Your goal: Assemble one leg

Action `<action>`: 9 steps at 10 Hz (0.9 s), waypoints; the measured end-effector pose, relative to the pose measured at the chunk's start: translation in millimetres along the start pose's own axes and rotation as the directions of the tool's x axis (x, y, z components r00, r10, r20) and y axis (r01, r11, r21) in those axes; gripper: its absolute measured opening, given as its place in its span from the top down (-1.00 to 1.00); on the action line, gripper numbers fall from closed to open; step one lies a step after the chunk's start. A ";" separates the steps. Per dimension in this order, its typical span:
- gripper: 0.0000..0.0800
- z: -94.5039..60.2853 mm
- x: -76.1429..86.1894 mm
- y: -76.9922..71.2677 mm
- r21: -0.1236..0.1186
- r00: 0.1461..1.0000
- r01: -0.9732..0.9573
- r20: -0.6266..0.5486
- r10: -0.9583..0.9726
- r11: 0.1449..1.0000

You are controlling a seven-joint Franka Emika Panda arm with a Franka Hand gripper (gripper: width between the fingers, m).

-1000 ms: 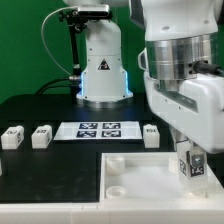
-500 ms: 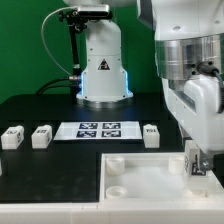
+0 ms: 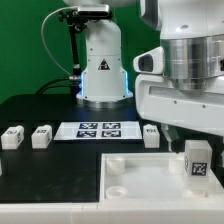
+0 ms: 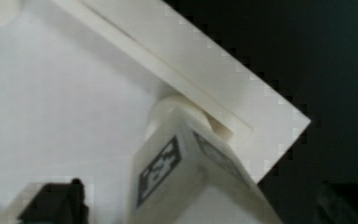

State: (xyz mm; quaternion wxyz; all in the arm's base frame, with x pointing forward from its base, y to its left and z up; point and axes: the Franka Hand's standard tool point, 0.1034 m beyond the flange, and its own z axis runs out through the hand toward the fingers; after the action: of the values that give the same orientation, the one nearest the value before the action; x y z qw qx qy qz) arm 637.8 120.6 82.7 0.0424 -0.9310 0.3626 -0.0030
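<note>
One leg [image 3: 197, 160], a small white block with a black-and-white tag facing the camera, stands upright on the corner of the large flat white square piece [image 3: 150, 178] at the exterior view's right. My gripper [image 3: 188, 130] hangs just above it, open, touching nothing. In the wrist view the leg [image 4: 185, 175] sits between my two dark fingertips [image 4: 55, 200], with a gap on each side, at the corner of the white piece [image 4: 69, 110]. Three more legs lie on the black table: two at the left [image 3: 12, 137] [image 3: 41, 136] and one near the middle [image 3: 151, 135].
The marker board [image 3: 98, 129] lies flat between the loose legs. A white robot base [image 3: 102, 65] with a lit blue ring stands behind it. Round sockets [image 3: 116, 162] show at the left corners of the white piece.
My gripper was closed around the leg at the white piece's corner; it has let go. The leg stays standing on its own.
</note>
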 end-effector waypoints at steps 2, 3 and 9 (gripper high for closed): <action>-0.62 -1.6 0.7 1.8 -0.042 0.895 0.446 0.013 -0.446 0.894; -0.62 -0.4 0.3 2.8 -0.042 0.852 0.524 0.020 -0.523 0.851; 0.27 -0.3 -0.5 2.2 -0.037 0.989 0.145 0.009 -0.145 0.989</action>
State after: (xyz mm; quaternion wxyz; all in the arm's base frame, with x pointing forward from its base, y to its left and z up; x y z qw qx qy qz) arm 636.0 119.3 82.8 0.0255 -0.9555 0.2938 0.0037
